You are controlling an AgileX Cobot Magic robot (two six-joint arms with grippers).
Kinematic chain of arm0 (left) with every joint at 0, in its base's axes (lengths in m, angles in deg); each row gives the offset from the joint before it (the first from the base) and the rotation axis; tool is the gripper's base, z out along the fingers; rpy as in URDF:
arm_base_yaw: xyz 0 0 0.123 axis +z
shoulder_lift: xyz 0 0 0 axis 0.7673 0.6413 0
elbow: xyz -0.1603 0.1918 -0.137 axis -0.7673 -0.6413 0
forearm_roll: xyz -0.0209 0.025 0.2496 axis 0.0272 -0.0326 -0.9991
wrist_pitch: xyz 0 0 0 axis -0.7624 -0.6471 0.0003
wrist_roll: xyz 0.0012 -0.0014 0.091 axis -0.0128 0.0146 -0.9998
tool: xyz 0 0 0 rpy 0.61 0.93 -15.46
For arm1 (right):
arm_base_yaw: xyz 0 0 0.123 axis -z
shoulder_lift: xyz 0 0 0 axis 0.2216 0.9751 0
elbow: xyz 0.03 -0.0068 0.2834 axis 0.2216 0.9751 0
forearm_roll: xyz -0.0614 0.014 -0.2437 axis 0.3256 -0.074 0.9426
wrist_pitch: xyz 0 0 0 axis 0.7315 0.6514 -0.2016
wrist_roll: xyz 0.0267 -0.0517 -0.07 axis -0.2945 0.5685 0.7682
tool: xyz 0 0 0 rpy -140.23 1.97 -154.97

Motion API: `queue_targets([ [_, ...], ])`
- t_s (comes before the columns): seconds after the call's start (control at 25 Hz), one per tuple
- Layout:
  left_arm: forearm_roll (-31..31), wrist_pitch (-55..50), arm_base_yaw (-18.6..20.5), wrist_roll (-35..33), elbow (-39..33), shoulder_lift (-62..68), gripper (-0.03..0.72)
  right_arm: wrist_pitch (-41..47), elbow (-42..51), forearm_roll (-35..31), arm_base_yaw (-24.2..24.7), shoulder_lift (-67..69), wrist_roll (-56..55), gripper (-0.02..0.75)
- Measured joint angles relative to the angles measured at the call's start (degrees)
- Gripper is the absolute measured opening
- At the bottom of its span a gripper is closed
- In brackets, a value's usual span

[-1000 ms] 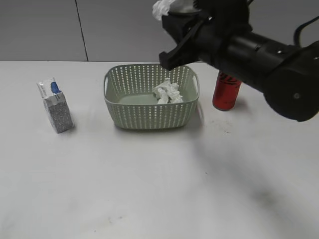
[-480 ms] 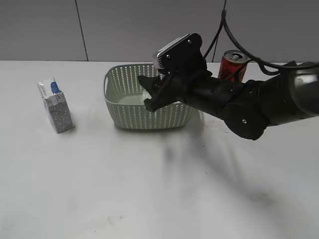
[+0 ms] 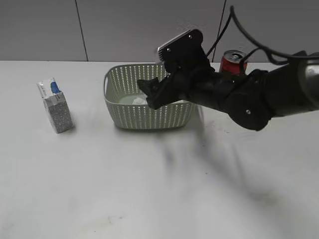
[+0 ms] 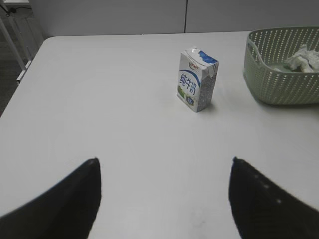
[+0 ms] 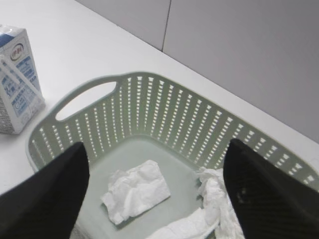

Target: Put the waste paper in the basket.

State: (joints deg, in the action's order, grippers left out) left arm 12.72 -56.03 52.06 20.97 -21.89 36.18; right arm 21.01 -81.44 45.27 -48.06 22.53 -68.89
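The pale green basket stands mid-table; it also shows in the right wrist view and at the right edge of the left wrist view. Crumpled white waste paper lies inside it: one flat wad on the floor, more paper at the right side, a bit visible from outside and in the left wrist view. My right gripper hangs open and empty over the basket's right half. My left gripper is open and empty over bare table.
A small white-blue milk carton stands left of the basket, also in the left wrist view and the right wrist view. A red can stands behind my right arm. A grey wall runs behind the table.
My right gripper came down from high above the basket, where it held a white wad, to just over the basket. It is now open and the wad lies in the basket.
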Motion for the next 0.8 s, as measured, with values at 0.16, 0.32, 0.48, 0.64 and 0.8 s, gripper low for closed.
queue_targets([
  [0.16,0.0,0.0,0.0,0.0,0.0,0.0,0.591,18.27,-6.57,0.0,0.18,-3.7,-0.1,0.64],
  [0.32,0.0,0.0,0.0,0.0,0.0,0.0,0.591,42.88,-19.29,-0.13,1.16,-4.03,-0.1,0.638],
  [0.48,0.0,0.0,0.0,0.0,0.0,0.0,0.591,63.87,-33.22,-2.0,4.12,-2.47,-0.1,0.632],
  [0.64,0.0,0.0,0.0,0.0,0.0,0.0,0.591,76.84,-43.09,-7.14,10.28,-0.89,-0.1,0.621],
  [0.8,0.0,0.06,0.0,0.0,0.0,0.0,0.591,85.27,-46.78,-12.05,17.74,-0.83,0.31,0.597],
])
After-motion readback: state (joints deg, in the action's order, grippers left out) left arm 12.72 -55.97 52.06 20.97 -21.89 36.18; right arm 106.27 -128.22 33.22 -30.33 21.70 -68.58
